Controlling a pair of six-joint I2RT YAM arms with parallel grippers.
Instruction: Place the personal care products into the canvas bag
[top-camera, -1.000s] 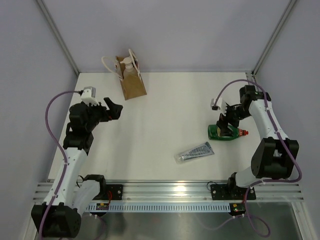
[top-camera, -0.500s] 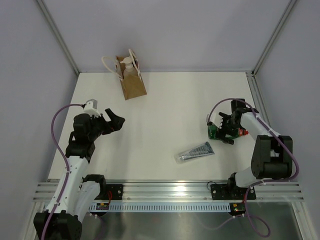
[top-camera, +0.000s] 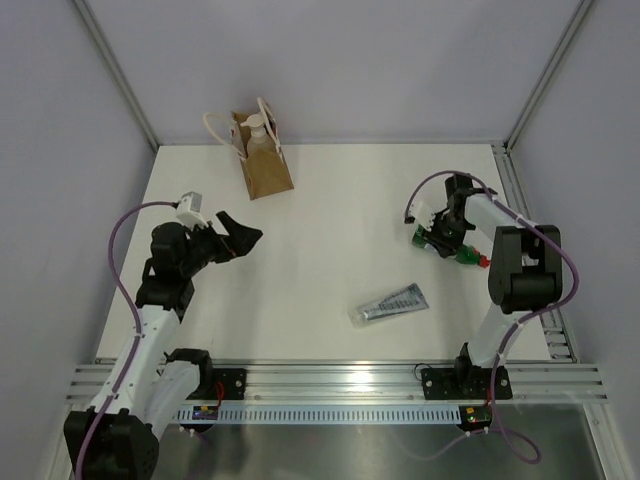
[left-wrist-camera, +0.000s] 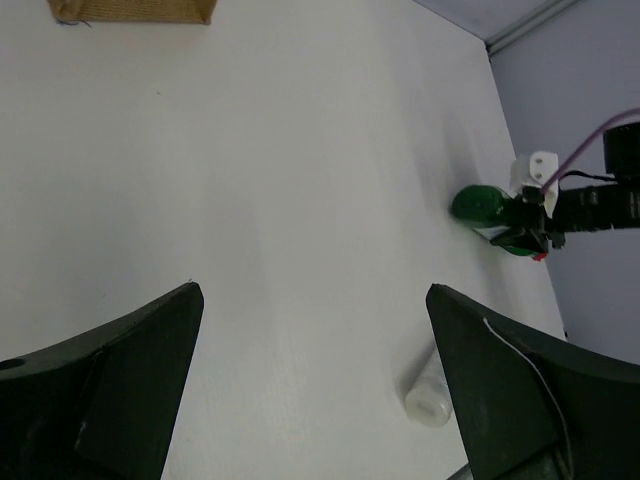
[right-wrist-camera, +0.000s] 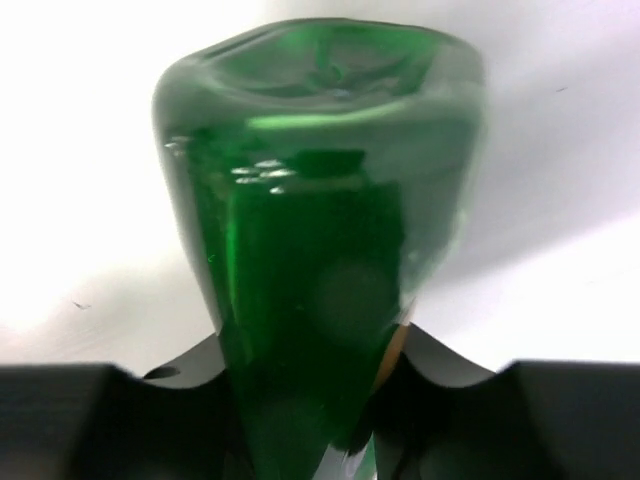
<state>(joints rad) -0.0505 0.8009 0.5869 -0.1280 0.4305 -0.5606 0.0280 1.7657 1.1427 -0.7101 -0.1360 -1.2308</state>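
The green squeeze bottle (top-camera: 466, 256) with a red cap lies at the right of the table. My right gripper (top-camera: 442, 238) is shut across its body; in the right wrist view the green bottle (right-wrist-camera: 320, 200) fills the space between the jaws of the right gripper (right-wrist-camera: 310, 360). A silver-grey tube (top-camera: 390, 304) lies in front of it, toward the middle. The canvas bag (top-camera: 268, 172) stands at the back left with a beige pump bottle (top-camera: 258, 130) inside. My left gripper (top-camera: 240, 232) hovers open and empty at the left, its view showing the green bottle (left-wrist-camera: 478, 204) and the tube's cap (left-wrist-camera: 428, 398).
White loop handles hang over the canvas bag's rim. A metal rail (top-camera: 340, 385) with the arm bases runs along the near edge. Grey walls and corner posts enclose the table at the back and sides.
My right gripper came down over the green bottle and shut on it; the bottle turned and shifted a little toward the back. My left gripper drifted slightly right, still open.
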